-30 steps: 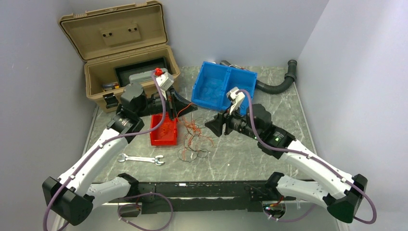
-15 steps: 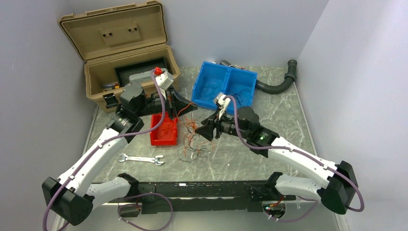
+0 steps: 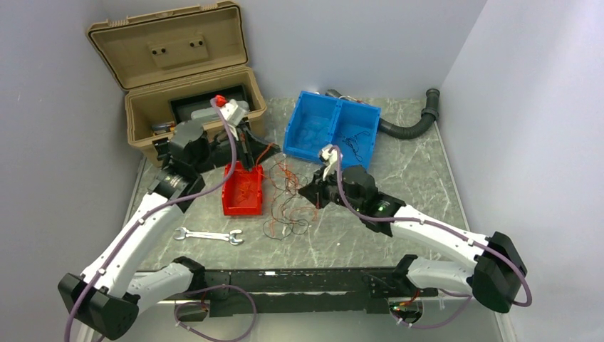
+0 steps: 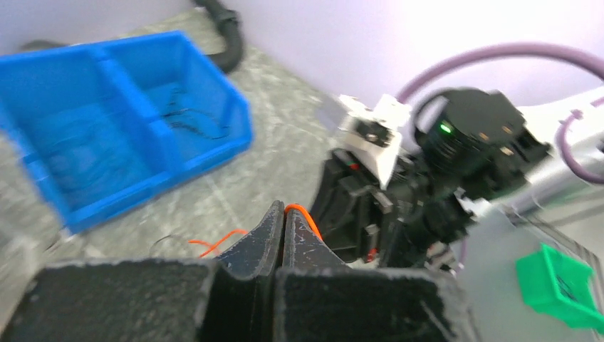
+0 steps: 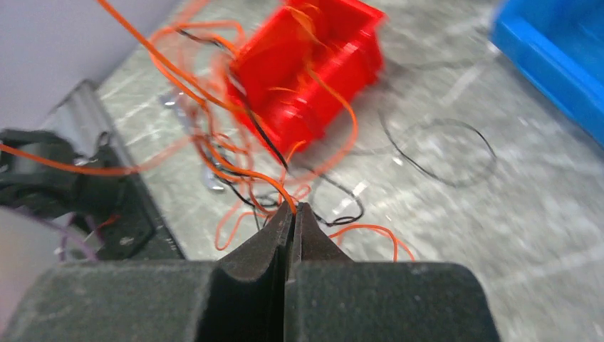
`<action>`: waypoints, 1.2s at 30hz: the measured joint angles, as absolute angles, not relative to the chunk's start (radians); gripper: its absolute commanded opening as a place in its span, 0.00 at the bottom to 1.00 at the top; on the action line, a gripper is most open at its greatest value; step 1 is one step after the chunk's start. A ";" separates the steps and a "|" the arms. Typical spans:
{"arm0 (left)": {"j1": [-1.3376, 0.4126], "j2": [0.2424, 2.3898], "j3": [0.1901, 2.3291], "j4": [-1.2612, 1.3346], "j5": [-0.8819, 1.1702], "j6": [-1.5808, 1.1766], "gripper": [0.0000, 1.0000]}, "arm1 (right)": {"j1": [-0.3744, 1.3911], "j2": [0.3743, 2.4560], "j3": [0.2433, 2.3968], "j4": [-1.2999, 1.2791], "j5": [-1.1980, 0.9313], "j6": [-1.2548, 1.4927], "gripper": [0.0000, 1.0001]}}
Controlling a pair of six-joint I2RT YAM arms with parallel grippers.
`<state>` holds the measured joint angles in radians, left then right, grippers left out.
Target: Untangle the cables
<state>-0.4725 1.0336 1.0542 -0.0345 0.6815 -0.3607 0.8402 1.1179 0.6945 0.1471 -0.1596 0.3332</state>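
The left gripper (image 4: 283,216) points nearly level beside the red bin (image 3: 241,194) with its forearm raised. Its jaws are pressed together on an orange strand of the cables (image 3: 288,191). The strand slants down and to the right into the tangle, which lies just right of that gripper, its long axis running away from the bases. The right gripper (image 5: 293,211) reaches leftward, low and tilted slightly down, pinched closed on an orange strand at the tangle's right edge.

Red bin (image 5: 313,64) motion-blurred, blue bin (image 4: 107,121) blurred and cut off at right edge, cables (image 5: 246,173) smeared together
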 measured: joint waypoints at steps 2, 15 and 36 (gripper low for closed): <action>-0.422 1.015 1.064 -0.092 0.622 -0.360 0.00 | 0.839 1.097 0.669 0.112 -0.097 0.350 0.00; -0.098 0.936 1.079 -0.270 0.498 -0.387 0.00 | 0.398 0.836 0.526 -0.492 0.463 0.765 0.00; -0.006 0.970 1.168 -0.328 0.652 -0.405 0.00 | 0.286 0.761 0.577 -0.394 0.169 0.544 0.91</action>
